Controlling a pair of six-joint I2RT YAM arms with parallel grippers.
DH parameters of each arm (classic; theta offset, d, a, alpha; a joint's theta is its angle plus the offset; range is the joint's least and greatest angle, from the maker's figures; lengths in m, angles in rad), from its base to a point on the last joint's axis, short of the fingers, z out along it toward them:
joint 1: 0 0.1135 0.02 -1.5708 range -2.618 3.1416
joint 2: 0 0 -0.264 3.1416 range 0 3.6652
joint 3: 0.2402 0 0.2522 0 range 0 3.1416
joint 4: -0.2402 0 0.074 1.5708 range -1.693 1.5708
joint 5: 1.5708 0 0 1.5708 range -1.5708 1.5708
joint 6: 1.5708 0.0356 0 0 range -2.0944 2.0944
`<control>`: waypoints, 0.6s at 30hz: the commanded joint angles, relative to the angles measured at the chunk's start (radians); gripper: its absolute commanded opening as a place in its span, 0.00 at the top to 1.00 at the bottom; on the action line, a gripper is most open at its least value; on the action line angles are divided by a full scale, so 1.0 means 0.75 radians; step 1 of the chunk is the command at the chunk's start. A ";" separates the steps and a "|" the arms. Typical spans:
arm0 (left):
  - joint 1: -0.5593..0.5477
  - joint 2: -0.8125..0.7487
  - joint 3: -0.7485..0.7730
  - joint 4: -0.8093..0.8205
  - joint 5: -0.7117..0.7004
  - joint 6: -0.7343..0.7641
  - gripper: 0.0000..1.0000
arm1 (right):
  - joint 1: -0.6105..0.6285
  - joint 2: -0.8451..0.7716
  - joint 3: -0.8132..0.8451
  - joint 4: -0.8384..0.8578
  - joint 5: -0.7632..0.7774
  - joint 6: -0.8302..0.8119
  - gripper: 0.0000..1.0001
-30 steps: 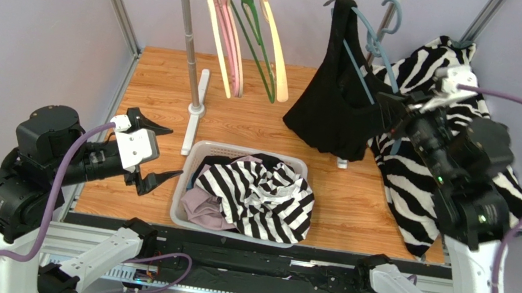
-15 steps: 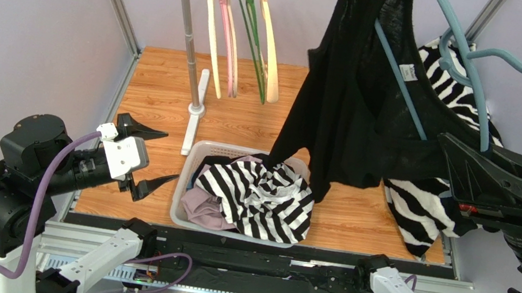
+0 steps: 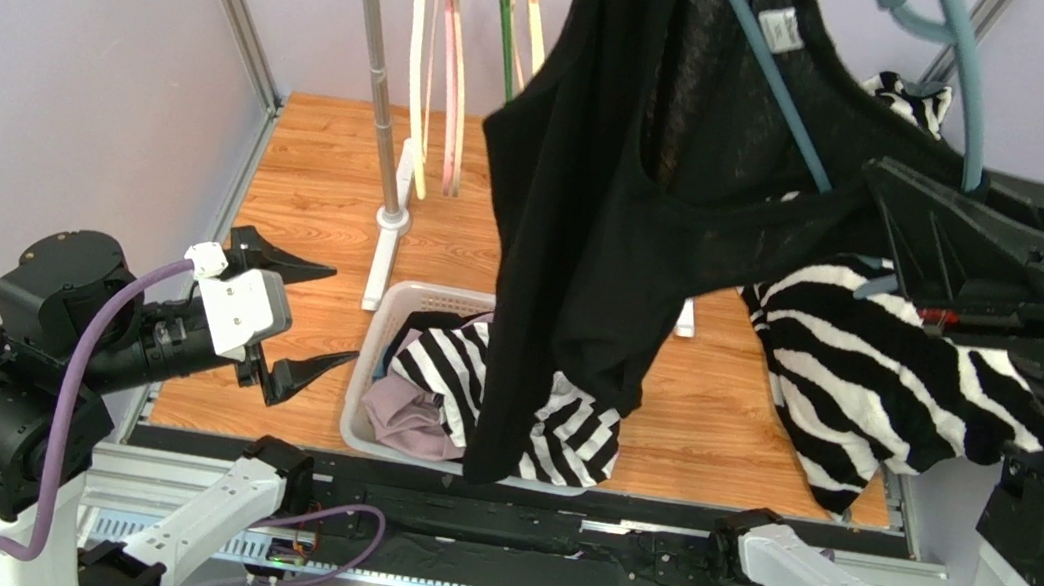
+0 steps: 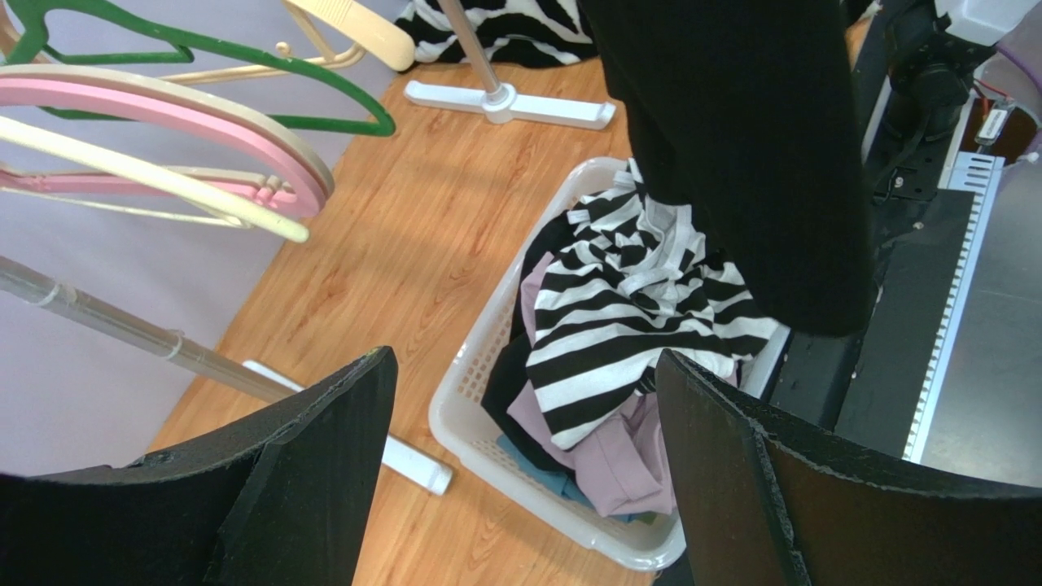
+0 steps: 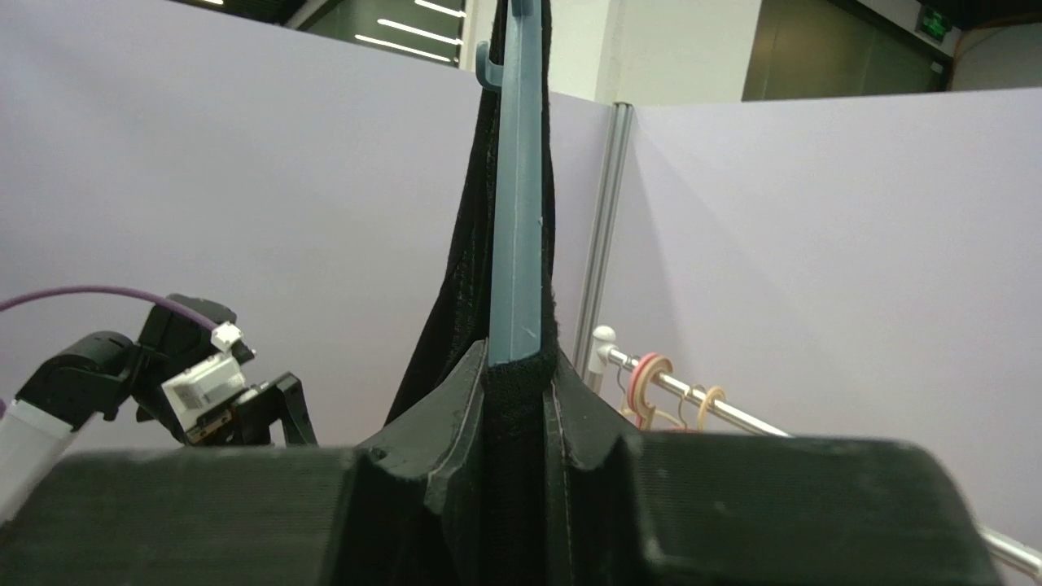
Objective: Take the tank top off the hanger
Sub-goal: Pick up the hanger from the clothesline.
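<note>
- Your laundry basket (image 3: 377, 350) sits on the wooden worktop (image 3: 333, 163). Inside it lie a black-and-white striped garment (image 3: 571, 428), a mauve garment (image 3: 403, 417) and something dark beneath them.
- The black tank top (image 3: 601, 198) is on the teal hanger (image 3: 771, 81), held up above the basket. Its hem dangles over the basket's right half.
- Your right tool (image 5: 514, 366) is clenched on the hanger's arm with tank-top fabric pinched in, above and to the right of the basket.
- Your left tool (image 3: 329, 310) is released, fingers wide, just left of the basket and holding nothing.
- A zebra-print garment (image 3: 865, 384) hangs to the right of the basket.
</note>
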 commanded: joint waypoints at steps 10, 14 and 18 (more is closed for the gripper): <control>0.033 -0.015 0.022 0.011 0.061 -0.035 0.14 | 0.003 0.163 0.076 0.307 -0.061 0.202 1.00; 0.033 -0.015 0.030 0.011 0.061 -0.033 0.14 | 0.005 0.188 0.053 0.272 -0.098 0.213 1.00; 0.033 -0.021 0.035 0.009 0.065 -0.027 0.13 | 0.008 0.163 -0.124 0.219 -0.147 0.174 1.00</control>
